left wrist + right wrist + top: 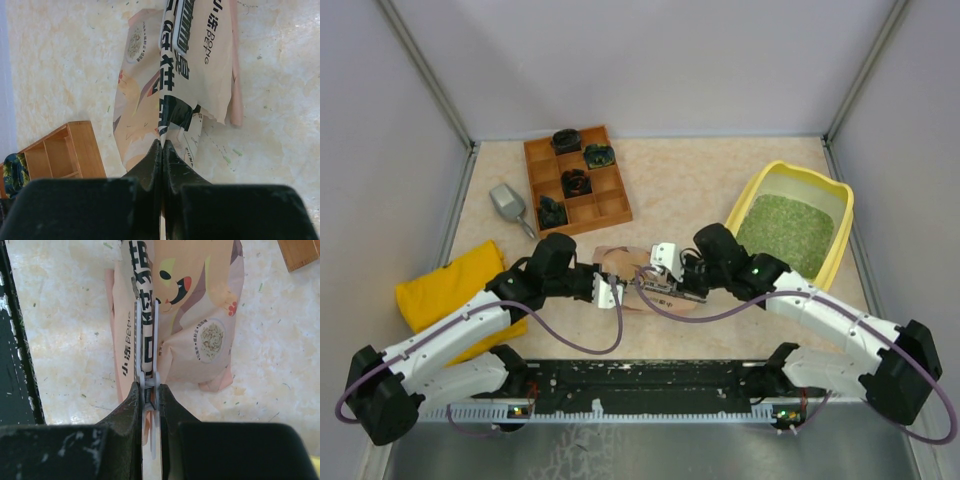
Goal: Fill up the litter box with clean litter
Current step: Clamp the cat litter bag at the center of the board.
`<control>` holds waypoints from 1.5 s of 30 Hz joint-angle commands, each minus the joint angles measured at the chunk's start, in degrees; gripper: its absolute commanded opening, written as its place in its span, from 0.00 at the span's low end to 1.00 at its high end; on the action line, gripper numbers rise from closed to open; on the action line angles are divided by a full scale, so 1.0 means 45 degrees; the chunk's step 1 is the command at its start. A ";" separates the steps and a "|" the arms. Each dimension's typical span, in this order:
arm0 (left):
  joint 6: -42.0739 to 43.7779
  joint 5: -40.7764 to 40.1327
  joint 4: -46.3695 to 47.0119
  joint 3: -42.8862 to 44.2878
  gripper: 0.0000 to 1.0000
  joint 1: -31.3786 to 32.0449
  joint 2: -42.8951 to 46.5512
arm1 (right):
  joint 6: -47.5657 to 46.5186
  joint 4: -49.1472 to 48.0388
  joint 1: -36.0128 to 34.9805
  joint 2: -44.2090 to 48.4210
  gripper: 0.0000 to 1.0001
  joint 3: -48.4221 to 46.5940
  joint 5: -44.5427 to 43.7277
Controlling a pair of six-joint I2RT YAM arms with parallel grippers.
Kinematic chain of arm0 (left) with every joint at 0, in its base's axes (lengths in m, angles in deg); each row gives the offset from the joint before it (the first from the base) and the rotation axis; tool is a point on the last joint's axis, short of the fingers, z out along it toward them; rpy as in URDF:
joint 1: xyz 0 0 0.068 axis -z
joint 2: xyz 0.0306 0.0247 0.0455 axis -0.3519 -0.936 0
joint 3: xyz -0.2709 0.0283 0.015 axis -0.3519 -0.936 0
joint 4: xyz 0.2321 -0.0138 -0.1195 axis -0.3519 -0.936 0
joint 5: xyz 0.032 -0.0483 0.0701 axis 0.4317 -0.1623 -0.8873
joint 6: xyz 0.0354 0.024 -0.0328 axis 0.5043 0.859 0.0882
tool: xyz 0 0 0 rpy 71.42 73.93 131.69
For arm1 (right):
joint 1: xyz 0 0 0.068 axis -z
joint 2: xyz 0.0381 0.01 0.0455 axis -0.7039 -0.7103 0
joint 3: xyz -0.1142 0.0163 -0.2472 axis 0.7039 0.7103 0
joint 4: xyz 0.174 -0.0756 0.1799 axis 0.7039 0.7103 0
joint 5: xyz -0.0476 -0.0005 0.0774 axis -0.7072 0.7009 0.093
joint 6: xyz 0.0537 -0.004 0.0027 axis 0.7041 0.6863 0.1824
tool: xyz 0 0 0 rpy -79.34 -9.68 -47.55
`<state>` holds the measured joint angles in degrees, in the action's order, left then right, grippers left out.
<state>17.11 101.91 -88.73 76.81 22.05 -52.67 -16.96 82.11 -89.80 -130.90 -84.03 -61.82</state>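
The yellow litter box [839,214] stands at the right, and green clean litter [785,230] covers its floor. Between the two arms the pink printed pouch [623,262] lies on the table, also seen as the pouch [145,100] in the left wrist view and the pouch [200,300] in the right wrist view. My left gripper [620,292] [162,143] is shut on the pouch's folded top edge. My right gripper [660,283] [149,386] is shut on a pale grey clip [147,340] that clamps the same folded edge from the other end.
A brown wooden compartment tray [578,180] [65,150] with dark items sits at the back left. A grey scoop [508,205] lies beside it. A yellow cloth bag [450,285] lies under the left arm. Stray green grains dot the table, and a black rail [15,365] runs along the near edge.
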 commanded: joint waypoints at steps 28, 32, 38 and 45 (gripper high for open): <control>0.0185 0.1168 0.1440 0.0125 0.00 0.0092 0.0338 | 0.0910 -0.2718 -0.1471 -0.2094 0.00 -0.2555 0.0320; 0.0077 0.1158 0.1555 0.0084 0.00 0.0092 0.0457 | 0.1356 -0.3490 -0.1493 -0.2187 0.00 -0.2405 0.0600; 0.0059 0.1077 0.1570 0.0131 0.00 0.0092 0.0255 | 0.1813 -0.4307 -0.1493 -0.2307 0.00 -0.2323 0.0690; -0.0183 0.0978 0.1817 0.0307 0.00 0.0092 0.0261 | 0.1671 -0.3903 -0.1491 -0.2763 0.00 -0.2395 0.0586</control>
<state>16.78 101.96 -87.85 76.55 21.64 -52.61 -10.10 72.61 -95.68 -141.96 -91.55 -60.53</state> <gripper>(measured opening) 0.006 0.081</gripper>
